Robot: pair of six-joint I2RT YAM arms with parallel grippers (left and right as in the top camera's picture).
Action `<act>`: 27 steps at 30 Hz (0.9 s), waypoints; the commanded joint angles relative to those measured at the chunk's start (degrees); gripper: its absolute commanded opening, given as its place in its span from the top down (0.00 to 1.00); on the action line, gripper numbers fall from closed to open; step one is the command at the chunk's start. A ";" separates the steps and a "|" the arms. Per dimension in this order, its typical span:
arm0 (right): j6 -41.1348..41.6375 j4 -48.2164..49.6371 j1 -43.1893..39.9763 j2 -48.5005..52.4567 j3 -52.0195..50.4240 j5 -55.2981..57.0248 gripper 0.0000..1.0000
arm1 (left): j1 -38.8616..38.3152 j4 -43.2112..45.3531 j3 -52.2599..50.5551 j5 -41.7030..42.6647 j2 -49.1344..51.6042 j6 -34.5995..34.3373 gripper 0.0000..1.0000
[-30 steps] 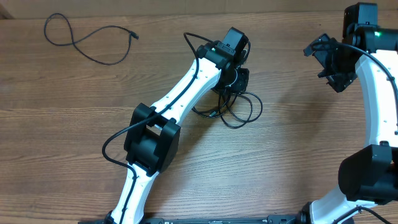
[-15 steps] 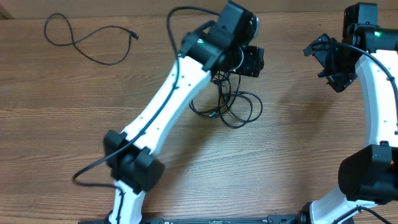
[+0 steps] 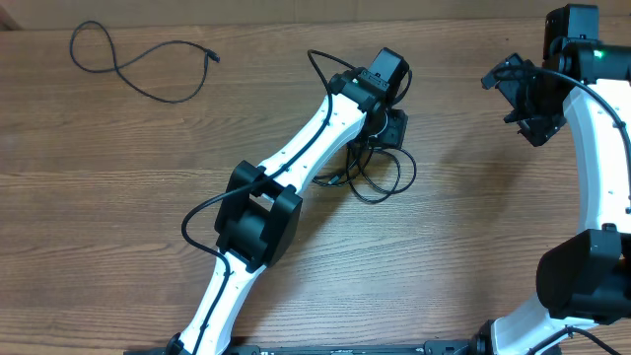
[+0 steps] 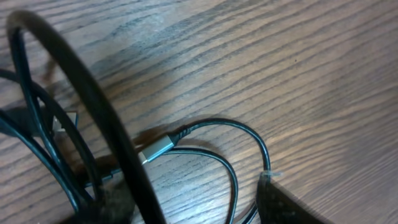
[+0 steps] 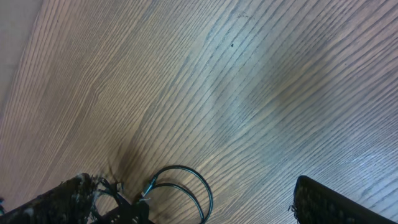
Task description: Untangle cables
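A tangle of thin black cables (image 3: 367, 170) lies mid-table. My left gripper (image 3: 385, 133) hangs over its upper edge. Up close, a cable loop (image 4: 219, 121) ending in a silver plug (image 4: 158, 148) runs between the spread fingers of the left gripper (image 4: 193, 214), which is open. A blurred strand arcs close past the lens on the left. One separate cable (image 3: 129, 76) lies loose at the far left. My right gripper (image 3: 515, 94) is open and empty, off to the right of the tangle. From the right gripper (image 5: 196, 202) the same loop (image 5: 181, 167) shows below.
Bare wooden table surrounds the tangle. The left arm (image 3: 296, 158) stretches diagonally from the front edge to the centre. The right arm (image 3: 601, 148) stands along the right edge.
The left arm rose and drew a strand upward, then came back down to the tangle. Its jaws went from shut to open. The right arm has not moved.
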 commanded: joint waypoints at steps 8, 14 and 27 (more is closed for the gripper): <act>0.22 0.13 -0.22 -2.32 0.55 0.55 0.00 | 0.81 -14.03 19.98 3.37 -6.82 -0.52 0.96; 0.20 0.13 -0.22 -2.32 0.55 0.55 0.00 | 0.85 -13.79 32.15 6.01 -18.21 -0.83 0.96; 0.20 0.13 -0.22 -2.32 0.55 0.55 0.00 | 5.95 -3.50 32.61 4.61 -37.11 -1.03 0.96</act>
